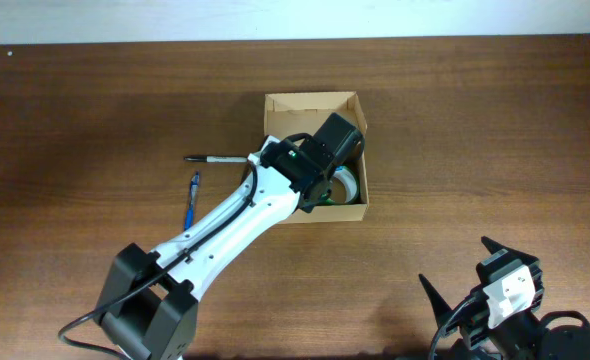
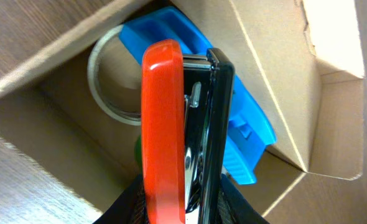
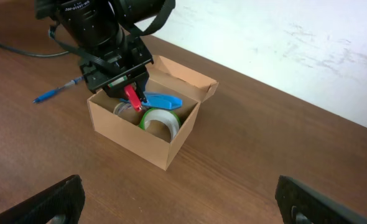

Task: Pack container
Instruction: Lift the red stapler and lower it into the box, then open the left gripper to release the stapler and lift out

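Observation:
The container is an open tan cardboard box at the table's middle; it also shows in the left wrist view and the right wrist view. My left gripper reaches down into it, shut on a red and black stapler, also seen from the right wrist. Inside lie a blue plastic case, a clear tape roll and a green tape roll. My right gripper is open and empty near the front right, well away from the box.
A black pen and a blue pen lie on the wooden table left of the box. The box's flap lid stands open at its far side.

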{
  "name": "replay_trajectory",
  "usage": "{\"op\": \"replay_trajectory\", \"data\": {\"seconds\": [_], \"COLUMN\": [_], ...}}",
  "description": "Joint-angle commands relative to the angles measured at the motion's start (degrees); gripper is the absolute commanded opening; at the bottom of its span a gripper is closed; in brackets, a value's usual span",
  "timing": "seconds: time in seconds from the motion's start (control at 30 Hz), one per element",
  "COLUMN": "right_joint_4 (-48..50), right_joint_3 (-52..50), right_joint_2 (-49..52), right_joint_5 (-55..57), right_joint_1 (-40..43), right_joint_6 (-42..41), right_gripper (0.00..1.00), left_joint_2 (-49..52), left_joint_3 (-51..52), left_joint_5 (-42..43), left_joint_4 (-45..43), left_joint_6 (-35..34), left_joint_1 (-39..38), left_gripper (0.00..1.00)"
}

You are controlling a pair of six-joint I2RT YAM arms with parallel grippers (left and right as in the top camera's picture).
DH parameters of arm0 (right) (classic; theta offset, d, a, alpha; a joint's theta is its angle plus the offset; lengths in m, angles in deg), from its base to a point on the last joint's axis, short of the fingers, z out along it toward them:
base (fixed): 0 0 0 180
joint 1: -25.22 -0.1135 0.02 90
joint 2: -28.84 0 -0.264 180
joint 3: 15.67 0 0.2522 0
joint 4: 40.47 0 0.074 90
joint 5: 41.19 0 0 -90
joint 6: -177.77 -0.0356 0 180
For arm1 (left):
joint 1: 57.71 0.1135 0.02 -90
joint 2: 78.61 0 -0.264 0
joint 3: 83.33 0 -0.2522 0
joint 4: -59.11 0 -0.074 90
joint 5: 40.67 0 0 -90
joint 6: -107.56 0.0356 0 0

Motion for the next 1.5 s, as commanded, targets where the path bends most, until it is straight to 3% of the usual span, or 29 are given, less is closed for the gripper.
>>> {"op": "replay_trajectory", "data": {"seconds": [0.0,0.57,0.6,0.67,0.73,1.2,1.3,1.47], "right_joint_4": [0.2,0.2,0.2,0.2,0.2,0.2,0.2,0.2], "right_joint_3": [-0.2,-0.2,-0.2,-0.2,-0.2,-0.2,-0.2,-0.2], "right_joint_2": [-0.2,-0.2,-0.2,-0.2,-0.2,-0.2,-0.2,-0.2], "right_joint_5": [0.7,0.7,0.7,0.7,0.7,0.7,0.7,0.7], "right_joint_1": [0.3,0.3,0.3,0.3,0.3,0.3,0.3,0.3], "right_joint_6": [-0.9,-0.9,-0.9,-0.9,-0.9,-0.9,-0.9,-0.9], "right_gripper": [0.99,0.99,0.99,0.99,0.99,0.99,0.99,0.99], "left_joint_2": [1.1,4.1,4.1,4.1,4.1,4.1,4.1,4.1], "left_joint_3": [-1.0,-1.0,-1.0,-1.0,-1.0,-1.0,-1.0,-1.0], "left_joint_5": [-1.7,-0.5,-0.5,-0.5,-0.5,-0.3,-0.1,-0.1], "left_joint_4": [0.6,0.5,0.5,0.5,0.5,-0.8,-0.8,-0.8], "left_joint_6": [-0.5,-0.5,-0.5,-0.5,-0.5,-0.5,-0.5,-0.5], "left_joint_1": [-0.3,-0.3,-0.3,-0.3,-0.3,-0.3,-0.3,-0.3], "left_gripper": [0.05,0.07,0.08,0.28,0.35,0.38,0.56,0.56]}}
